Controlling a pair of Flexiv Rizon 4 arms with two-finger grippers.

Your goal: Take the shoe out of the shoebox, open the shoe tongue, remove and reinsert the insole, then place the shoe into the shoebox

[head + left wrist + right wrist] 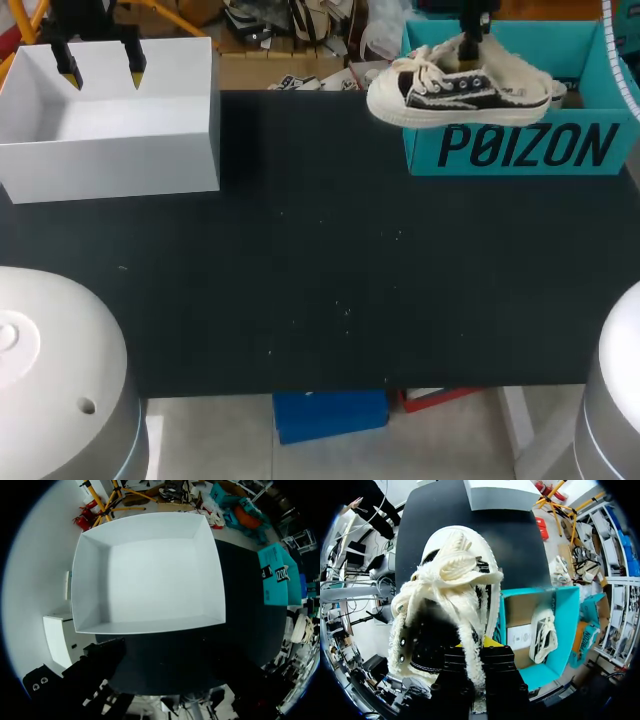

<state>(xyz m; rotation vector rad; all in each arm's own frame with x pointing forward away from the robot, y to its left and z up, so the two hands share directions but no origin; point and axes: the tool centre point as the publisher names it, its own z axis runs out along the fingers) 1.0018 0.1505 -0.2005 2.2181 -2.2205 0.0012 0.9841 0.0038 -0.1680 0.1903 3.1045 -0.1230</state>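
A black and cream canvas shoe hangs in the air over the front wall of the teal shoebox, toe pointing left. My right gripper comes down from above and is shut on the shoe's frayed upper edge near the opening. The right wrist view shows the shoe hanging ahead of the right gripper, its laces bunched on top. A second shoe lies inside the shoebox. My left gripper stands open over the white box, holding nothing.
The white box at the back left is open-topped and empty. The teal shoebox stands at the back right. The dark table mat stretches between and in front of both boxes.
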